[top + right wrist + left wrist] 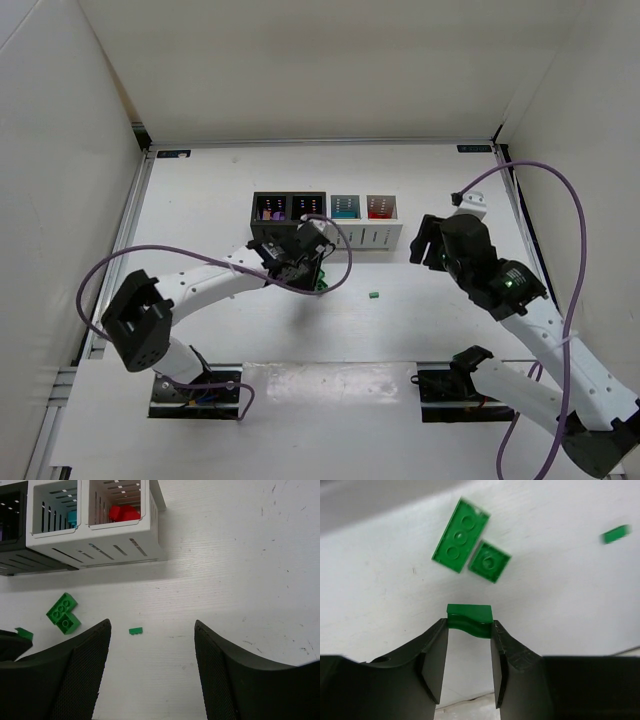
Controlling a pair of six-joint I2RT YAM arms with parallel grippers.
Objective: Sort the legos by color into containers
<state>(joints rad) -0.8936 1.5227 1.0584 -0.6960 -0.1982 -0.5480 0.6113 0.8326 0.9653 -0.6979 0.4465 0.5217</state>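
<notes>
Just in front of the row of bins (326,238), low over the table (200,200):

Item 1. Left claw (469,628): pressed onto a green brick (469,614), which sits pinched at the very fingertips, lifted clear of the tabletop.

Item 2. Right claw (151,627): spread wide and empty, held off to the right of the bins.

Item 3. Loose pieces: two green bricks (470,545) lie touching each other just beyond the held one. A small green piece (373,294) lies apart, toward the right arm.

Item 4. Bins: a red brick (123,513) shows in the rightmost white one and a teal brick (72,517) in its neighbour. What the two black ones hold I cannot make out.

Step in hand, as I judge it: the pick is made and the carry is under way. It calls for a straight lift to clear the bins' front wall, a short reach forward, then release over whichever bin takes green. Which bin that is I cannot tell.

Room: the bins' front stands close ahead of the left claw, and a purple cable (340,270) loops beside it. Bare table lies between the two arms, and the side walls are well away.
</notes>
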